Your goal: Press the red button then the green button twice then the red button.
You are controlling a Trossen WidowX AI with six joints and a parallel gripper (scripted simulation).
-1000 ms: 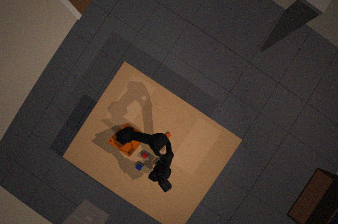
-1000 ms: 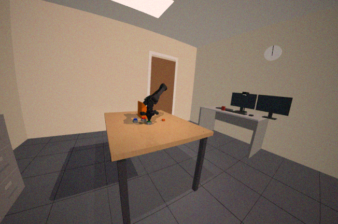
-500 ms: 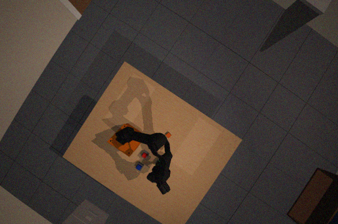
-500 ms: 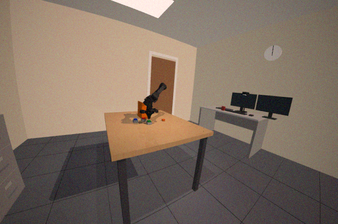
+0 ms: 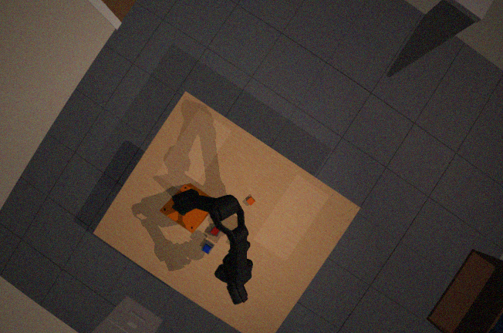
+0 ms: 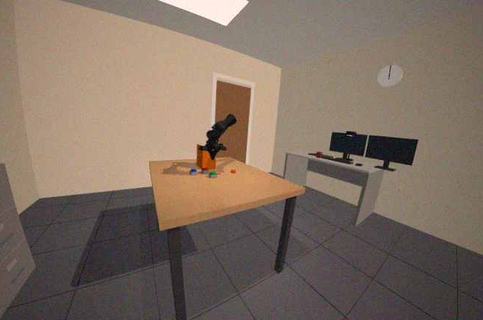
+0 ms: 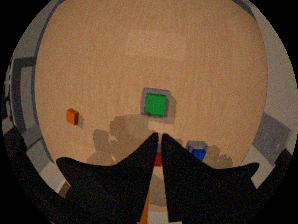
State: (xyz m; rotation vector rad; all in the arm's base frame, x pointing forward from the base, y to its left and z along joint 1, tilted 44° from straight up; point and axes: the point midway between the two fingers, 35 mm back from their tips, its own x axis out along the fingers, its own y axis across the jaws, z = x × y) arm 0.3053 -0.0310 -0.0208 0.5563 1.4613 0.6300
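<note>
- Four presses make up the task, and no button looks pushed down at this moment; how many are done cannot be read from the scene
- Judging by the aim, a green press is the step in hand, with the closing red press left
- gripper (image 7: 160, 137) hangs above the table (image 5: 299, 235), fingers nearly together with nothing between them
- green button (image 7: 156, 104) sits just ahead of the fingertips, apart from them
- red button (image 5: 214, 230) lies under the wrist, blue button (image 5: 207, 247) just beside it, orange block (image 5: 250, 200) well apart
- Its green cap faces straight up; the housing is square, so it has no long axis, and its edges sit slightly skewed to the fingers
</note>
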